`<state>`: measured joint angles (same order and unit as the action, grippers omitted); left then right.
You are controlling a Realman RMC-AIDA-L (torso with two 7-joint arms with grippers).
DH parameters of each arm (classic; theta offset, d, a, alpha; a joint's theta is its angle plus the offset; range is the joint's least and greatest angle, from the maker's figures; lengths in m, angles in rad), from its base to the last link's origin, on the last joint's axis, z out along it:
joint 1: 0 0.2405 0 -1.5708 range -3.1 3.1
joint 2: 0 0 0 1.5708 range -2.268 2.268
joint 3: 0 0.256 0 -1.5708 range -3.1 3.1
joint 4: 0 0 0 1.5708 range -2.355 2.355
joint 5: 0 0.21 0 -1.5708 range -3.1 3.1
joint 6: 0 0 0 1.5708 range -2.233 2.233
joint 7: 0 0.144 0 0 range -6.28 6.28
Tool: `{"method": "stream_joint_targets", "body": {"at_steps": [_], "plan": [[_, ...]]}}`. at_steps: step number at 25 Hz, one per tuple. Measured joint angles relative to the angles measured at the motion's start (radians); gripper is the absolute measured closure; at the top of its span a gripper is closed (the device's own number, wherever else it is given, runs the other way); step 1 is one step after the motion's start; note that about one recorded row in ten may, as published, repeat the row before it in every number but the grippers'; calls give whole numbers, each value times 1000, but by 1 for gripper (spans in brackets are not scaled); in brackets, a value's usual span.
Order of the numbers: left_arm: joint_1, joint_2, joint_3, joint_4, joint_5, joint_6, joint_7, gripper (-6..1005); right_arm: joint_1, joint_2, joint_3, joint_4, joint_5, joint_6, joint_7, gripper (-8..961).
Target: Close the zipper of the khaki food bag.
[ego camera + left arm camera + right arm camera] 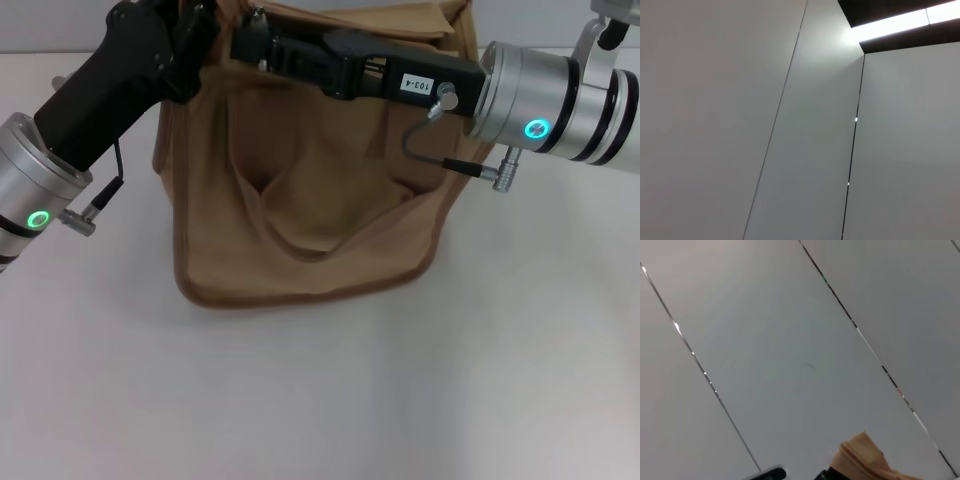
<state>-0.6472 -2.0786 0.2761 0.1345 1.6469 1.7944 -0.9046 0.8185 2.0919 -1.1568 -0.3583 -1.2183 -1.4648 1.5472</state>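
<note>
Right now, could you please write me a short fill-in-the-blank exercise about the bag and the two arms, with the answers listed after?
1. The khaki food bag stands on a table whose colour is ____.
2. In the head view, both arms reach to the ____ edge of the bag.
3. The right claw comes across the bag from the robot's ____ side.
4. The arm holding the left claw shows a ring light that glows ____.

Answers: white; top; right; green

A plain white tabletop (420, 400) carries a khaki food bag (310, 200), standing upright toward the far side, near the centre.
</note>
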Motion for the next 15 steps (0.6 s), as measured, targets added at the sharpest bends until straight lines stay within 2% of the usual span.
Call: {"method": "stream_joint_targets", "body": {"at_steps": [13,15], "plan": [[2,2,0,-3,-6,-4,4,981,-5,1,-24,1,20,28,4,587],[1,2,0,-3,-6,-4,3,981,-11,1,-25,1,19,32,-1,627]]}}
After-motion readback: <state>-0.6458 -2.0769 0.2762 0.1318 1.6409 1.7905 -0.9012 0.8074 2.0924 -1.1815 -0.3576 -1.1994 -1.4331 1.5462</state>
